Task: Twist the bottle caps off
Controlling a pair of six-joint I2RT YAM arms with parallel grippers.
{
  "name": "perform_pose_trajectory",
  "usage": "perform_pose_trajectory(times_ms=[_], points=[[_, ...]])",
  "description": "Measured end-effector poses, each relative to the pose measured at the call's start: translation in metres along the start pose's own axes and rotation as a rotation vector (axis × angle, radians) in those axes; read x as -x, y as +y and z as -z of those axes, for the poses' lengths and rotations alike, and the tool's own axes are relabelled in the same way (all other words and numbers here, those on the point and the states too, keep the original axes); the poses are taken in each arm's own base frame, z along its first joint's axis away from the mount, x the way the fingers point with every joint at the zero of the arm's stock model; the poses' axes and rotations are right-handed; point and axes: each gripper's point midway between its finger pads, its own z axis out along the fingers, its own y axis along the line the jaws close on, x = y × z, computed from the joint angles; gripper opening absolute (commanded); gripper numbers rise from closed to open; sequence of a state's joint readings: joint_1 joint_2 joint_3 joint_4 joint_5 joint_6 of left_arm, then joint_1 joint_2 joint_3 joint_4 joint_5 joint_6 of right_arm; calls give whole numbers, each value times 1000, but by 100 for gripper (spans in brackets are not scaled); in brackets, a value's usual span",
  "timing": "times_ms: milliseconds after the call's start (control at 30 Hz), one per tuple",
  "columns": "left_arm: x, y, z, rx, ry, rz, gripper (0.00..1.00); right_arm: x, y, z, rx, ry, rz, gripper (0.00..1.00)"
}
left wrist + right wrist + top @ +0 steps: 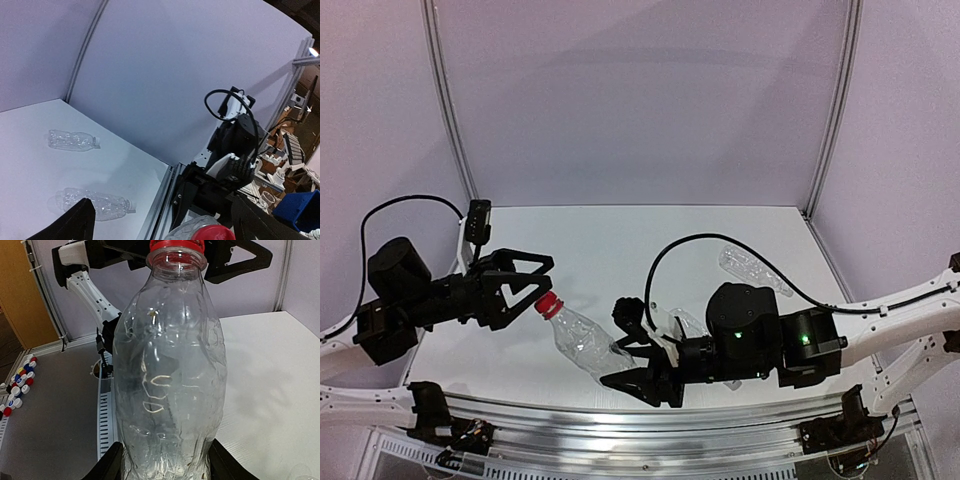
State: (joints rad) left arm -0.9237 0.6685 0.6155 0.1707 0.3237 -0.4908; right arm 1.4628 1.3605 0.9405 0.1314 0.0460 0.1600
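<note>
Nearest, above the near edge of the desk (620, 240), the right jaws grasp a clear bottle (582, 345) by its body. Its red cap (548, 304), screwed on, sits leftward between the released, wide-spread left jaws. Farther right, two other bottles (753, 268) lie flat.

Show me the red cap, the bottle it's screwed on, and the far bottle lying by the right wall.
red cap (548, 302): top view, its side.
capped bottle (170, 380): right wrist view, mid-body.
far bottle (748, 268): top view, mid-body.

Clr crinkly plastic bottle (170, 380); glossy red cap (548, 305).
</note>
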Motion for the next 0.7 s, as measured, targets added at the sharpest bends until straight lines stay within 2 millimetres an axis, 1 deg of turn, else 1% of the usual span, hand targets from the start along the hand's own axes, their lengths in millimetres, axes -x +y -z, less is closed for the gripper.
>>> perform_pose_trajectory(times_ms=[100,200,400,467,500,533,600,700], points=[[-3,-14,-1,-57,12,-29,91,-1,5,0,31,4,-3,0],[-6,-22,-1,-91,21,-49,84,-1,8,0,46,6,-3,0],[-7,-24,-5,-97,30,-67,69,-1,9,0,54,6,-10,0],[-6,-25,-6,-101,30,-71,66,-1,9,0,54,5,-11,0],[-6,-25,-6,-103,31,-75,67,-1,9,0,53,5,-13,0],[-6,-26,-6,-105,31,-75,69,-2,9,0,53,5,-13,0],[-6,-27,-6,-108,31,-76,77,-1,9,0,53,4,-13,0],[-8,-29,-7,-119,40,-84,84,-1,8,0,49,1,-13,0]])
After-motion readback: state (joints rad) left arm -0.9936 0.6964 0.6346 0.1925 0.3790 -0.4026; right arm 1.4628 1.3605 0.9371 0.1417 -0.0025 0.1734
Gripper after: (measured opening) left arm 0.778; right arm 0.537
